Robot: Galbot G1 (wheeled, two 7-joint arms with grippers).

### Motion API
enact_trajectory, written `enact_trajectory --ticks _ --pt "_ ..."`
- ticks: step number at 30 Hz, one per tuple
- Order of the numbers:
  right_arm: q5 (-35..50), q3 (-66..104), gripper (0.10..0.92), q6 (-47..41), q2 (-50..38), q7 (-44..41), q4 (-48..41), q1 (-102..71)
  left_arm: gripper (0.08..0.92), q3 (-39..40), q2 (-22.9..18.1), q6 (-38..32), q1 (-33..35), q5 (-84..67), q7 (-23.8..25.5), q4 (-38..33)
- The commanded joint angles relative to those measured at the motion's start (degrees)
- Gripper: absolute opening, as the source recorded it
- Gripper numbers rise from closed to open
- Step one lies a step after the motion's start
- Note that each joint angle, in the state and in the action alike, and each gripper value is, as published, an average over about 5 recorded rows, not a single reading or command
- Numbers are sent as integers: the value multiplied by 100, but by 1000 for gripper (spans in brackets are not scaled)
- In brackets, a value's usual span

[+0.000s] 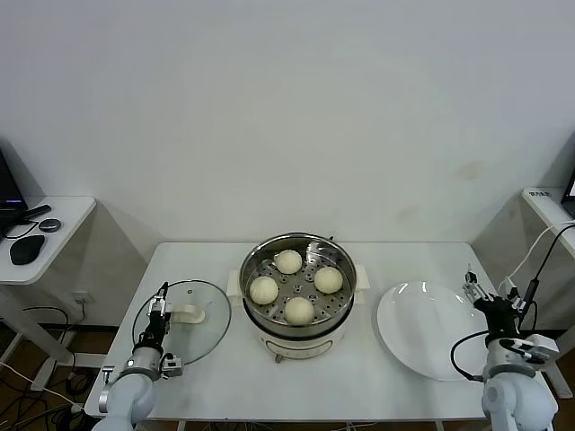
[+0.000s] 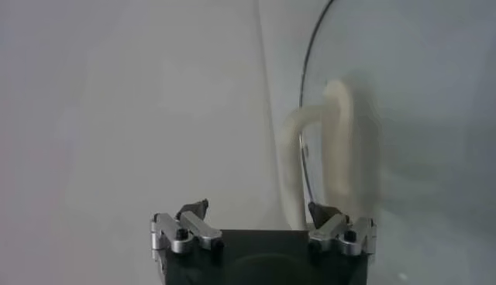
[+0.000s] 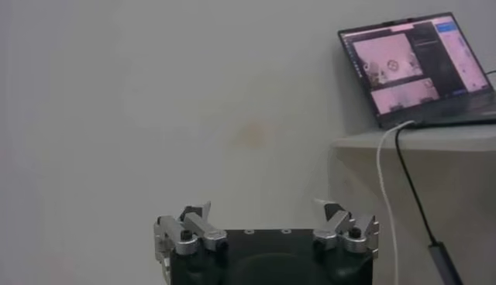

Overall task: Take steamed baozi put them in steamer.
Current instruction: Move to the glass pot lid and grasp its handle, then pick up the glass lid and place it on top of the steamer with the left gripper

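Four pale cream-yellow round steamed baozi [image 1: 297, 285] are seen inside the shiny steel steamer [image 1: 346, 296], bench centre. Left tool [image 1: 160, 307] at 9 o'clock and right tool [image 1: 490, 296] at 3 o'clock are spread apart, empty.

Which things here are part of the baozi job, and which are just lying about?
Job: four baozi, all in the steamer; left gripper over the lid, right gripper by the plate, both open and empty.
Lying about: laptop, mouse.

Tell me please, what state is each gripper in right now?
Left gripper: open, empty, by the glass lid.
Right gripper: open, empty, beside the plate.
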Motion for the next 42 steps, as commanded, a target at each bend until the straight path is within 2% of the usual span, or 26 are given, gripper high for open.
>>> enact_trajectory --ticks 1,6,13,19,25,29,36,38,42 --pt "-9 43 823 6 16 14 21 -98 823 49 37 -113 -413 -147 -260 638" --pt "-29 28 823 13 47 18 22 -121 823 39 -25 -255 -419 -184 -527 744" --pt "-76 -19 823 38 99 21 30 -156 807 50 -72 -465 -462 -204 -625 764" --pt "-85 -6 823 37 85 20 39 -175 658 65 -124 -623 -486 -122 -798 909" --pt "-98 -33 823 28 94 16 45 -175 485 49 -97 -566 -467 -122 -650 886" --pt "-118 -84 823 32 92 13 36 -181 372 53 -109 -19 -348 -287 -319 527" --pt "-136 -184 823 26 103 11 8 -120 187 19 -356 1872 -35 -680 472 -720" --pt "-143 -211 823 25 110 11 6 -103 175 1 -403 2194 53 -637 634 -1021" --pt "-151 -249 823 30 129 9 -2 -75 173 -2 -434 2573 265 -269 546 -1473"
